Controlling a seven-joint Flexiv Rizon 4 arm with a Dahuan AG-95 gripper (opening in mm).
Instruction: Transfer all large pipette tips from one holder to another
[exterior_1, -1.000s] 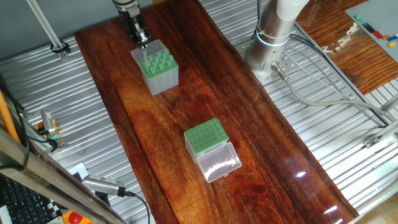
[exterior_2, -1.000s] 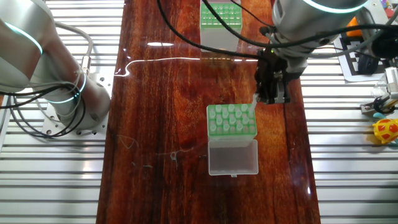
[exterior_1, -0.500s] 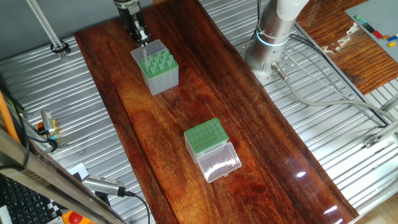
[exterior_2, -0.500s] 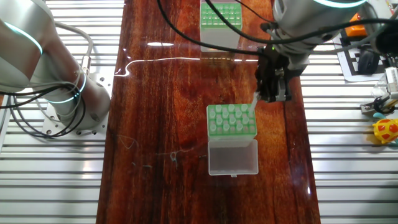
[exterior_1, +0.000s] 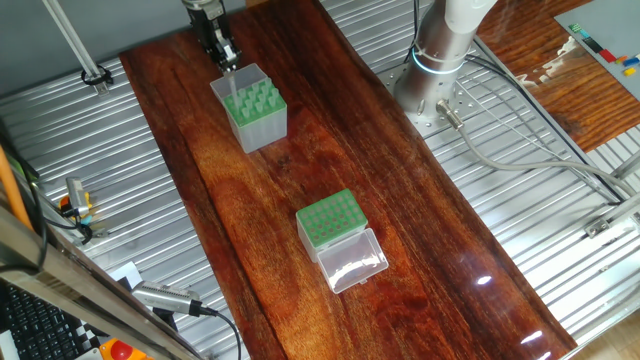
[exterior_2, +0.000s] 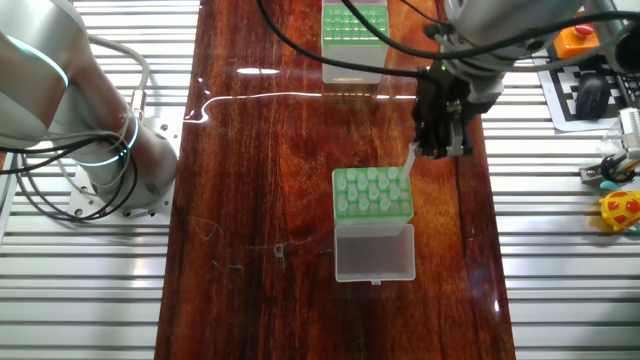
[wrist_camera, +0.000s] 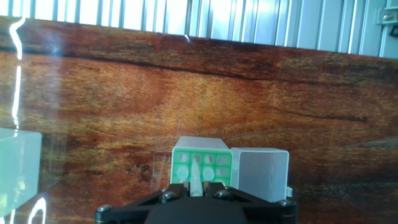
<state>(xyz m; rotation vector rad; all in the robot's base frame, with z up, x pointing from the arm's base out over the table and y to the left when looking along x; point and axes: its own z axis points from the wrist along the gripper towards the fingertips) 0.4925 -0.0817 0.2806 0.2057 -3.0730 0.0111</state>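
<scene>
The taller grey-sided holder (exterior_1: 250, 108) (exterior_2: 372, 195) stands at the far end of the table, with several large pipette tips (exterior_2: 365, 190) upright in its green top. My gripper (exterior_1: 228, 62) (exterior_2: 432, 150) (wrist_camera: 196, 186) hangs just above that holder's corner, shut on one pale tip (exterior_2: 409, 161) (wrist_camera: 196, 176) that points down, its end close over the green plate. The shorter green-topped box (exterior_1: 330, 218) (exterior_2: 354, 25) (wrist_camera: 200, 163) stands mid-table with its clear lid (exterior_1: 352, 262) (wrist_camera: 262, 171) folded open.
The robot base (exterior_1: 435, 60) (exterior_2: 100, 150) stands on the ribbed metal surface beside the wooden table (exterior_1: 300, 160). Cables (exterior_1: 520, 150), a small yellow object (exterior_2: 622, 208) and other clutter lie off the table's sides. A blurred pale block (wrist_camera: 18, 171) fills the hand view's lower left.
My gripper has risen a little over the taller holder's corner, lifting the held tip higher out of the green plate. Both boxes stay put.
</scene>
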